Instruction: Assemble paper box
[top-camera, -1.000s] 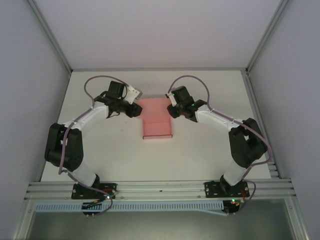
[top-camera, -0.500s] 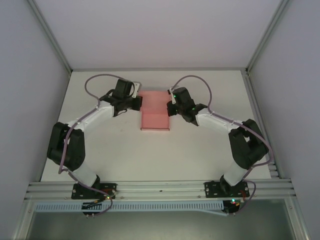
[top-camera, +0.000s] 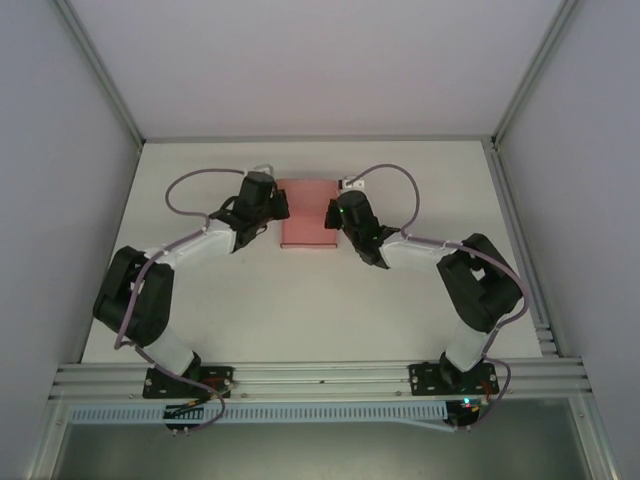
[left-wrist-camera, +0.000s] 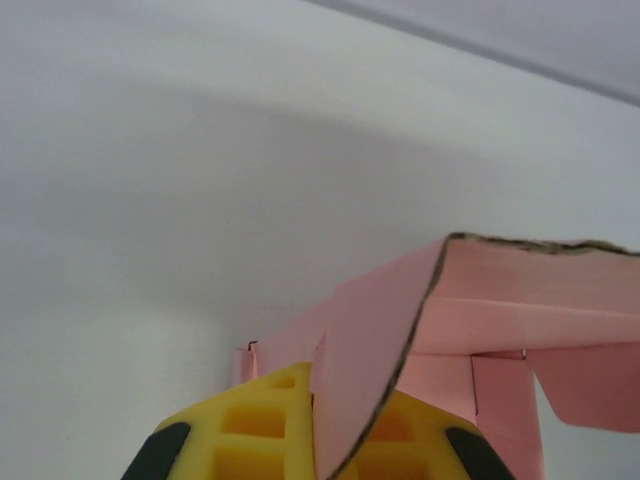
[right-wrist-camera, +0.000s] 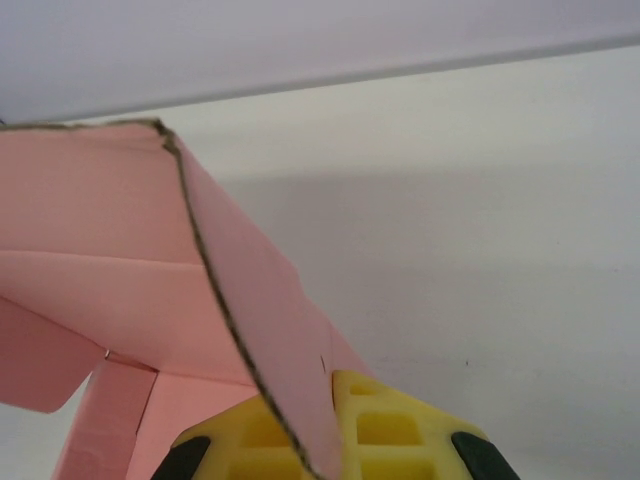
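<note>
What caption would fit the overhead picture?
Pink paper box held at opposite sides by left gripper and right gripper on a white table.

Left end effector (left-wrist-camera: 335, 452) pinches raised paper box (left-wrist-camera: 520, 285) panel.

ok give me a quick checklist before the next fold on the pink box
1. Left claw gripping the box: card edge sits between its jaws, ok.
2. Right claw gripping: card edge between its jaws too, ok.
3. Side walls up: each wrist view shows a wall standing up from the claw, ok.
4. Flaps tucked: they hang loose under the top panel, not ok.
5. Box lined up between the arms on the table: looks straight in the top view, ok.
6. Grip firm enough not to slip: cannot tell.
</note>
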